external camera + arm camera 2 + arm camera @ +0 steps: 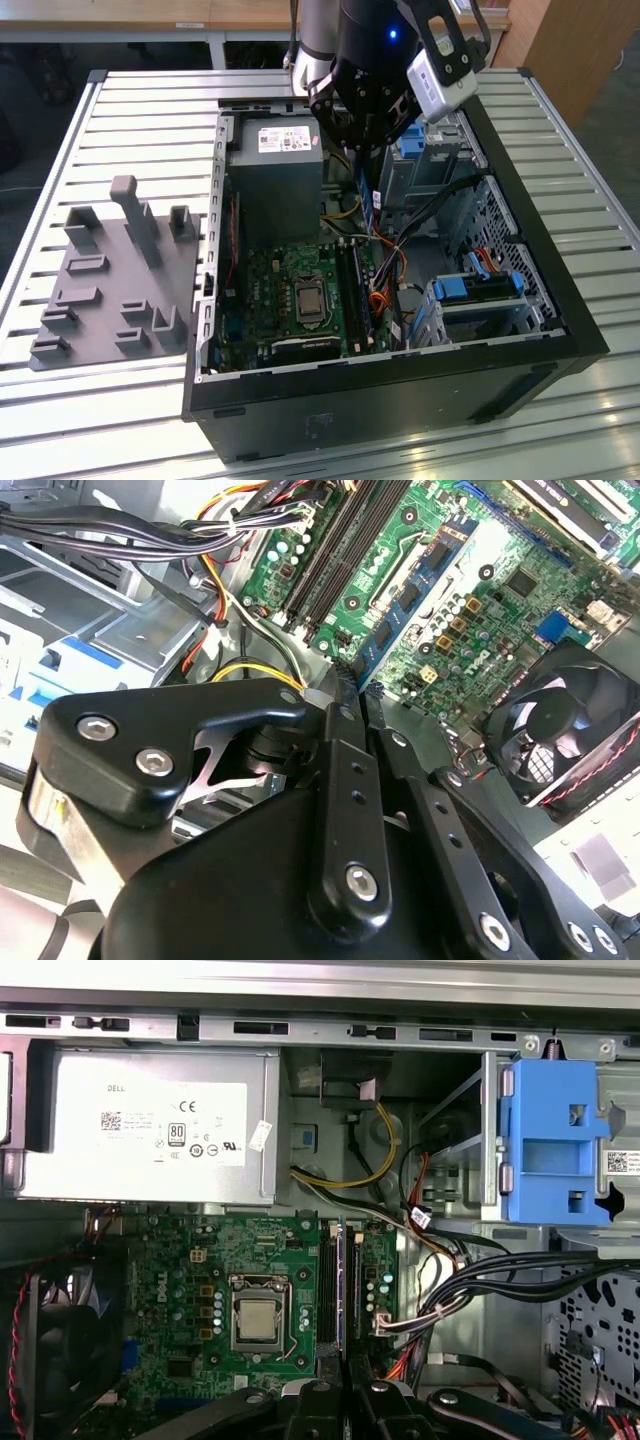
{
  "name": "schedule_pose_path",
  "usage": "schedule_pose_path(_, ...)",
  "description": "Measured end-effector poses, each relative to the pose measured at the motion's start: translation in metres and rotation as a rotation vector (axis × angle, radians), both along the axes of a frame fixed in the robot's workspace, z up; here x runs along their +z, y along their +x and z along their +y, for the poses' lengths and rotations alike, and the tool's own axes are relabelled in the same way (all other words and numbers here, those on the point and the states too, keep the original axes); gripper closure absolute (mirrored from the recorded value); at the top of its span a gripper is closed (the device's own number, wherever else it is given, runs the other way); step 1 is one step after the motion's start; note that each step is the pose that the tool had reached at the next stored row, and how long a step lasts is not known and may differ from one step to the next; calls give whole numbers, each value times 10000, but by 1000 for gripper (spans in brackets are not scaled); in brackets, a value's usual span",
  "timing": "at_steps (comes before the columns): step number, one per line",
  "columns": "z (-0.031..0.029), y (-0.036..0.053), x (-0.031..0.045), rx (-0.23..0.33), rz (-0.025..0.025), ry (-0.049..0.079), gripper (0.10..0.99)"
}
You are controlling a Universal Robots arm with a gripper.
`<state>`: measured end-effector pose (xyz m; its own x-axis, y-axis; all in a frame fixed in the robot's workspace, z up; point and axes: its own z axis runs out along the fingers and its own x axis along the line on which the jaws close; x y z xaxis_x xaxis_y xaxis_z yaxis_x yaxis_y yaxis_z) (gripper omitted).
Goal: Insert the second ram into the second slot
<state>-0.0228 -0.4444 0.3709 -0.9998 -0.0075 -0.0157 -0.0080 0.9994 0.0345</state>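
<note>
Where gripper (346, 1388) clamps, second ram (345, 1285) half-hidden

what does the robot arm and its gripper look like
The arm has a silver-grey tube section that leads into a black wrist housing with a small blue light. A pale grey, boxy camera module is bracketed to its side. The gripper is glossy black, built of rounded linkage bars pinned with silver screw heads.

The hand (348, 690) hides the held end of the second ram (405, 598).
</note>
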Motion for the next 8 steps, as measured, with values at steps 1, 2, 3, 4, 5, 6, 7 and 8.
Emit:
schedule_pose_path(1,0,0,-3,0,0,0,949)
schedule_pose_path(2,0,0,-5,0,0,0,949)
schedule_pose_path(3,0,0,-7,0,0,0,949)
schedule_pose_path(4,0,0,-9,0,0,0,949)
schedule_pose_path(5,0,0,-26,0,0,0,949)
schedule_pose_path(6,0,0,-39,0,0,0,949)
schedule_pose_path(7,0,0,-40,0,0,0,949)
schedule_pose_path(8,0,0,-42,0,0,0,949)
